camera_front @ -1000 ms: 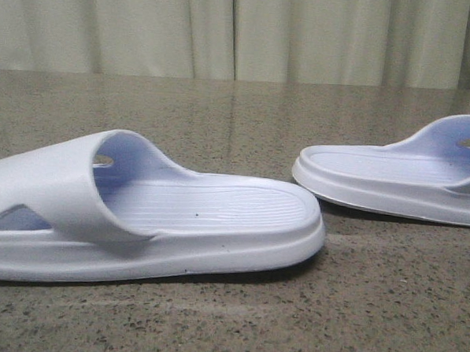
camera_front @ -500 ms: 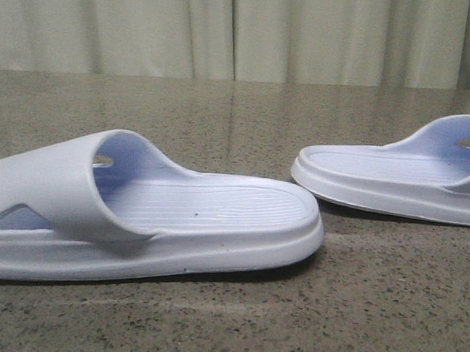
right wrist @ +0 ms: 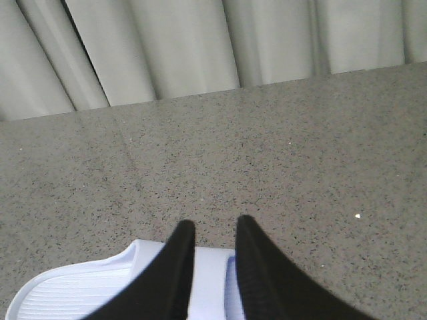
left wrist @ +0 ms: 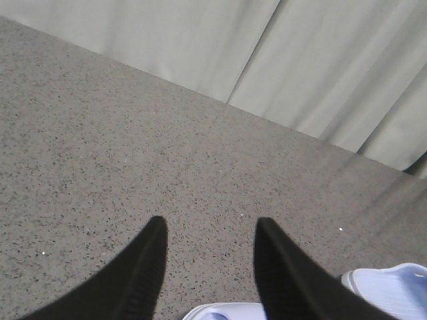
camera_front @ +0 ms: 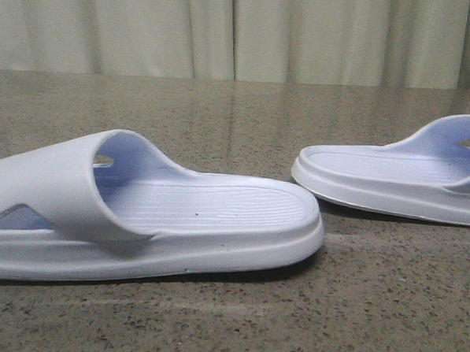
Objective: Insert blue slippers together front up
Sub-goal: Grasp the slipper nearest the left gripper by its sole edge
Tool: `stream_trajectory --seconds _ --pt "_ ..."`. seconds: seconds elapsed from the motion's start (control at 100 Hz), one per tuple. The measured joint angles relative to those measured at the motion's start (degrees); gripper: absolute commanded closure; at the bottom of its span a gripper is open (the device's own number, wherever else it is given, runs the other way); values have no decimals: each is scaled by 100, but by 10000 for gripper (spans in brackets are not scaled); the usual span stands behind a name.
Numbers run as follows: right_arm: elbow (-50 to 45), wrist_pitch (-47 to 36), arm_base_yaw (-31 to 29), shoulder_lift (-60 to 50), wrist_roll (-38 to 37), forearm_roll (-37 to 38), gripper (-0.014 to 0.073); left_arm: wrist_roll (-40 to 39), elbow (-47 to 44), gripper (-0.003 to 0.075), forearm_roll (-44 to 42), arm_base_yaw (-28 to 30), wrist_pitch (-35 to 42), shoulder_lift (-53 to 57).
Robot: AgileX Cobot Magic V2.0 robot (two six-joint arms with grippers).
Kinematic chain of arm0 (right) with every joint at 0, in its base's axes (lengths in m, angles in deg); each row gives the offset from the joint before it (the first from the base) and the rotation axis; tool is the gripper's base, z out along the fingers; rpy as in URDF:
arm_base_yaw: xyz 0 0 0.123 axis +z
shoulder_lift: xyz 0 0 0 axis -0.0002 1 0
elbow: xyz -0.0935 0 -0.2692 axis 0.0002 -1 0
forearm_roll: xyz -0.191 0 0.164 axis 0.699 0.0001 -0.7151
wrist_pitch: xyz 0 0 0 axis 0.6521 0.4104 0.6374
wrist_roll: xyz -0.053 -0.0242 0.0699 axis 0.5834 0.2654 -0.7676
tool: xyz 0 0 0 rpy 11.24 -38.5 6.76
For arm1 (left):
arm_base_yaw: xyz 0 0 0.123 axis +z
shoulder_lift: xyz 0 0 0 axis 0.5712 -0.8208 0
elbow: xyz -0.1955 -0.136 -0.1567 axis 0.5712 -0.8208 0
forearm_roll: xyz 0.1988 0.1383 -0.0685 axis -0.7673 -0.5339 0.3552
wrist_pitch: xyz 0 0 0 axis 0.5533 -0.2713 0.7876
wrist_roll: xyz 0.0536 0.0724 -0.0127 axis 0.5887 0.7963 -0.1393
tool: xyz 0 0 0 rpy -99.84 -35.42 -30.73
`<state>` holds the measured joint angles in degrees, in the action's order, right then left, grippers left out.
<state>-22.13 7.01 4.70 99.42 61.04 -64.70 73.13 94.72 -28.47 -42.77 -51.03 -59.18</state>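
Two pale blue slippers lie sole down on the speckled grey table. The left slipper (camera_front: 138, 218) is near and large, strap at the left. The right slipper (camera_front: 393, 176) lies farther back, strap at the right edge. Neither gripper shows in the front view. My left gripper (left wrist: 211, 225) is open over bare table, a slipper's rim (left wrist: 223, 311) just below its fingers and another slipper part (left wrist: 393, 290) beside it. My right gripper (right wrist: 213, 228) has its fingers close together with the right slipper's (right wrist: 80, 293) white strap edge between them.
A pale pleated curtain (camera_front: 242, 30) hangs behind the table's far edge. The speckled grey table (camera_front: 246, 113) stretches between and behind the slippers.
The right slipper's heel end has shifted very slightly left and down. The left slipper has barely moved.
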Motion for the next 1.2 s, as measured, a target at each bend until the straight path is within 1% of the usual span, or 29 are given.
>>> stream_trajectory --seconds 0.04,0.09,0.29,0.5,0.64,0.85,1.2 --pt "0 0 0 0 0 -24 277 0 0 258 24 0 -12 0" --pt "0 0 0 0 0 -36 265 0 0 261 48 0 -12 0" --pt "0 -63 0 0 0 -36 265 0 -28 265 217 0 -50 -24" --pt "0 -132 0 0 0 -61 265 0 -469 265 978 0 -123 -335" --pt "0 -168 0 0 -10 -107 265 0 -675 265 1242 0 -135 -638" --pt "0 -177 0 0 -10 -138 265 0 -712 265 1471 0 -123 -1139" --pt "0 -177 0 0 -10 -161 265 0 -722 265 1508 0 -136 -1878"
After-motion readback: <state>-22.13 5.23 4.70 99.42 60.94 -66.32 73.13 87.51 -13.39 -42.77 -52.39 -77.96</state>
